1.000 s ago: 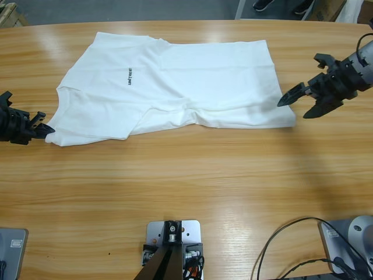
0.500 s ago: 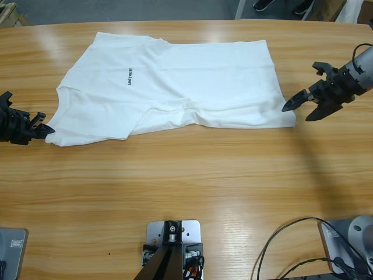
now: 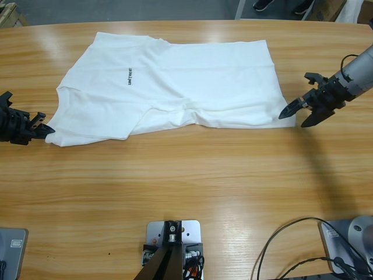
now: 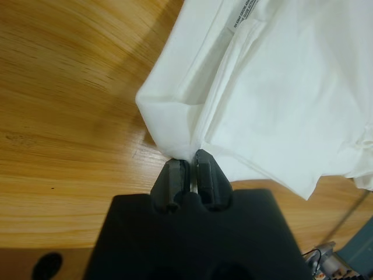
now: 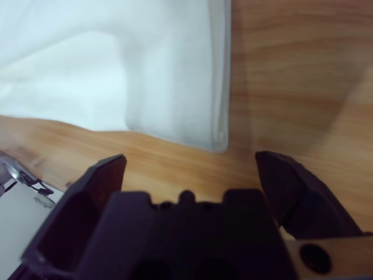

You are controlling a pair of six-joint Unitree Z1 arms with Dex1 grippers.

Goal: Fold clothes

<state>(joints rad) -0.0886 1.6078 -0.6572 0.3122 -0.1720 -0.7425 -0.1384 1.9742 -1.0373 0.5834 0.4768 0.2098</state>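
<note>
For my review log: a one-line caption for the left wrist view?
Left gripper shut on a folded corner of the white T-shirt on the wooden table.

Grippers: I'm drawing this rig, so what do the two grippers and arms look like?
Both grippers, left and right, are black, each with two jaws on a chunky black body. The right one's jaws taper to points, and its arm is a silver-grey tube with a thin black cable looping over it. The left arm is out of view.
</note>
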